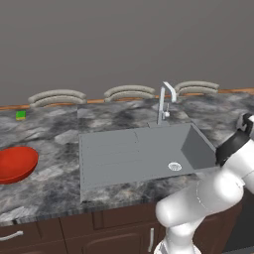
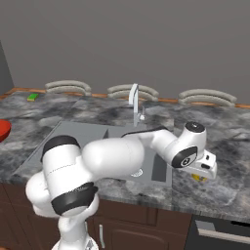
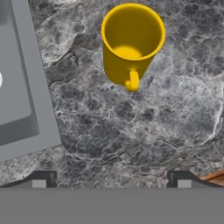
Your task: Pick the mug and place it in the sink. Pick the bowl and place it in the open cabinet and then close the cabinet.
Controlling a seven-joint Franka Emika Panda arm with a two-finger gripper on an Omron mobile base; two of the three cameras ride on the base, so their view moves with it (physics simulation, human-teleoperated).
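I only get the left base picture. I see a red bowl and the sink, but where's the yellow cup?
Observer: The mug stands upright on the stone counter right of the sink, below the tool in the hand view.
Operator: Is the tool grabbing it?
Observer: No. The fingers are spread open with only counter between them.
Operator: Which way is its handle?
Observer: In the hand view the handle points toward the tool.
Operator: Anything inside it?
Observer: It looks empty.
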